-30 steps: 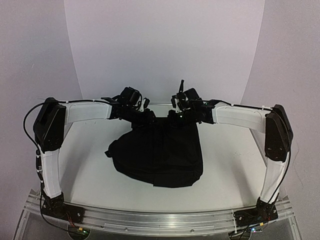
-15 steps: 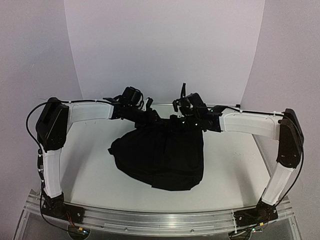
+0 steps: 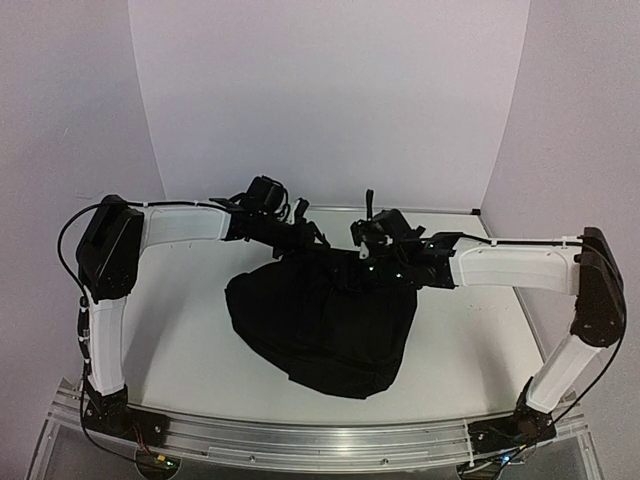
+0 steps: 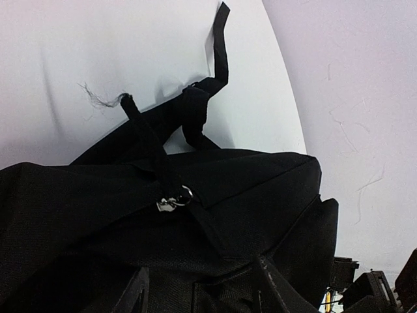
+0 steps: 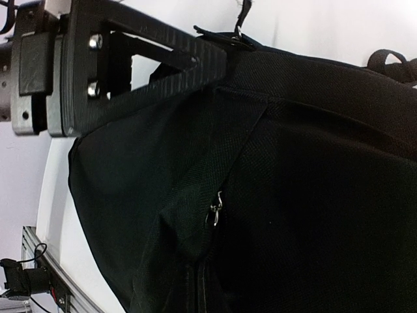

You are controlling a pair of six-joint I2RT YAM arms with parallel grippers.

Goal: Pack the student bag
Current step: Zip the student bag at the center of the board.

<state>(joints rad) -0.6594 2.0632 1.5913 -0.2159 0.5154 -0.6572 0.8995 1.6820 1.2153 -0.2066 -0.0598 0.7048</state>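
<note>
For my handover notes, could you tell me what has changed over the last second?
The right gripper, shut on the large soft black fabric backpack, dragged it rightward and slightly nearer, its elbow swinging outward. The left gripper barely moved at the backpack's top.

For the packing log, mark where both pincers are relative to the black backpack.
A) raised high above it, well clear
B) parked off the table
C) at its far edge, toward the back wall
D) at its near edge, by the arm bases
C: in the top view the left pincer and right pincer both sit at the student bag's far edge.
</note>
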